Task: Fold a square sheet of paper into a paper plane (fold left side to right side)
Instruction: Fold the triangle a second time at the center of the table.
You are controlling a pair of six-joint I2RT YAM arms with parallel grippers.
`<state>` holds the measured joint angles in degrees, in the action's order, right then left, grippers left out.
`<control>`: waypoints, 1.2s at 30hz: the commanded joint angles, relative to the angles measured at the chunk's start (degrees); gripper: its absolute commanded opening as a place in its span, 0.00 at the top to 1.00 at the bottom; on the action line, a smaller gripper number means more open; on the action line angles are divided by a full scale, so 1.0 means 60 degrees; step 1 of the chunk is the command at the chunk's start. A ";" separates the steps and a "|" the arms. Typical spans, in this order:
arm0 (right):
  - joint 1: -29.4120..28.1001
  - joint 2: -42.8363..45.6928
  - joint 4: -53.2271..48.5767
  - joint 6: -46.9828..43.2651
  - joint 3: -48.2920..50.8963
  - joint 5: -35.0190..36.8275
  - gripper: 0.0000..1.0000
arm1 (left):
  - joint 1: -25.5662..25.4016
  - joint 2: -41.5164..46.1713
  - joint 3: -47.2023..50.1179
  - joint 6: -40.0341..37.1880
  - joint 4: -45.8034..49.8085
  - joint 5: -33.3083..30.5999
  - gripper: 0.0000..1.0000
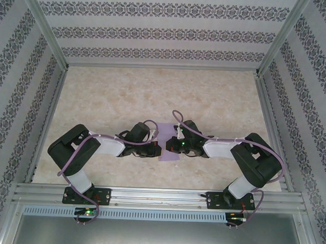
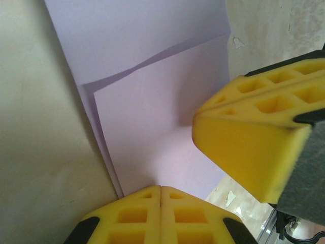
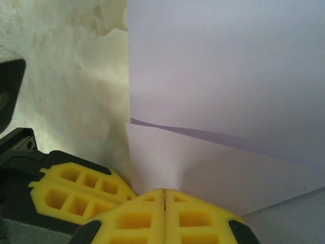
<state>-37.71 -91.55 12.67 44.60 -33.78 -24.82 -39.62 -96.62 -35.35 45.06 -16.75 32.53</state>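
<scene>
The left gripper (image 2: 161,189) and right gripper (image 3: 165,191) are seen closed, tips against the square sheet of paper (image 2: 152,132); whether it is pinched cannot be told. A folded-over layer just beyond the tips is revealed by the wrist views. In the top view, the sheet is shown between both grippers on the table (image 1: 126,99).

**Centre crowded, far counter open**

Seen from above, bare counter (image 1: 153,94) runs from 10 through 12 to 2 o'clock of the sheet of paper (image 1: 164,129). It reaches out to the patterned walls (image 1: 167,33) and the metal posts (image 1: 48,33) at the far corners. The left gripper (image 1: 156,149) blocks the sheet's 9 o'clock side and the right gripper (image 1: 171,146) its 3 o'clock side. Both have their jaws closed, tips close together over the paper. Each arm stretches on outward along its line towards a side wall. At 6 o'clock a narrow strip of counter lies before the metal rail (image 1: 160,196) carrying both bases.
</scene>
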 commanded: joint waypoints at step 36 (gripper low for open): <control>0.0275 -0.0900 -0.0617 -0.0095 -0.0039 0.0225 1.00 | -0.0458 0.0139 0.0207 0.0072 0.0041 0.0492 0.96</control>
<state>-36.47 -94.56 13.08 44.62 -34.50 -25.98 -41.67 -94.54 -35.00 45.08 -15.46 34.94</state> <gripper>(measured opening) 0.046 0.051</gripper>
